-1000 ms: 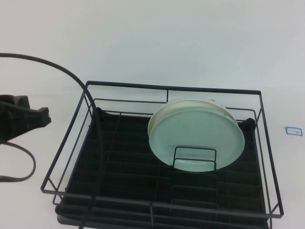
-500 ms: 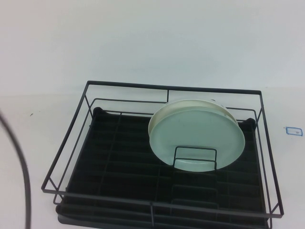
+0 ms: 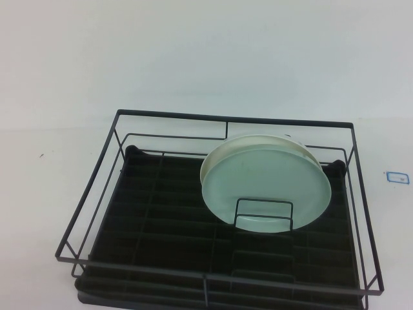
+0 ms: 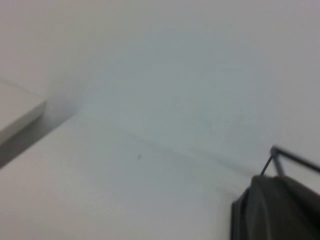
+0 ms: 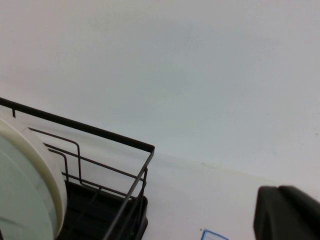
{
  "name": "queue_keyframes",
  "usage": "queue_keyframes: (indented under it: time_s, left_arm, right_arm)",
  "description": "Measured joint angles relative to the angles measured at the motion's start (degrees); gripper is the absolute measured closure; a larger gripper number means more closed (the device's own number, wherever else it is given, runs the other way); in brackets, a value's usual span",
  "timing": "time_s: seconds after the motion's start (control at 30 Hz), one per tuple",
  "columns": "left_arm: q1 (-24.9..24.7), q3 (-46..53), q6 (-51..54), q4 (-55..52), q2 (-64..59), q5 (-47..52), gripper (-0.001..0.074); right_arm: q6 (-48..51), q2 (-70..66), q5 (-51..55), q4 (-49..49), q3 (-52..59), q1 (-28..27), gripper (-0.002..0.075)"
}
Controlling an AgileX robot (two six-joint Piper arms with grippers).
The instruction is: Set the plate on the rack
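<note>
The pale mint-green plate stands on edge in the right half of the black wire rack, behind the small wire loop divider. It leans on a cream plate behind it. Neither arm shows in the high view. My left gripper shows only as a dark shape in the left wrist view, beside a corner of the rack. My right gripper shows as a dark shape in the right wrist view, away from the rack's corner, the mint plate and the cream plate's rim.
A small blue-outlined sticker lies on the white table to the right of the rack; it also shows in the right wrist view. A pale ledge shows in the left wrist view. A white wall rises behind the table.
My left arm and its black cable have drawn back to the left, out of the high view. The plates and the rack have not moved.
</note>
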State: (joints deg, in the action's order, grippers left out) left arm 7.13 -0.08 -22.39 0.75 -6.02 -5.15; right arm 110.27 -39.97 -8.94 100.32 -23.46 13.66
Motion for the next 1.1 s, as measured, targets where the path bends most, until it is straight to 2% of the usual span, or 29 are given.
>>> queue_keyframes:
  time_s: [0.17, 0.27, 0.47, 1.1]
  left_arm:
    - [0.8, 0.1, 0.9, -0.7, 6.8, 17.1, 0.0735]
    - [-1.5, 0.1, 0.9, -3.8, 6.4, 24.1, 0.0735]
    - [-5.7, 0.1, 3.0, -14.8, 6.4, 26.2, 0.0735]
    - [-5.6, 1.7, 3.1, -15.5, 7.3, 24.9, 0.0734]
  right_arm:
    - [0.0, -0.1, 0.1, 0.0, 0.0, 0.0, 0.0728]
    - [0.0, -0.3, 0.4, 0.0, 0.0, 0.0, 0.0728]
    - [0.0, -1.3, 0.4, 0.0, 0.0, 0.0, 0.0728]
    - [-0.1, -4.1, 0.4, 0.0, 0.0, 0.0, 0.0728]
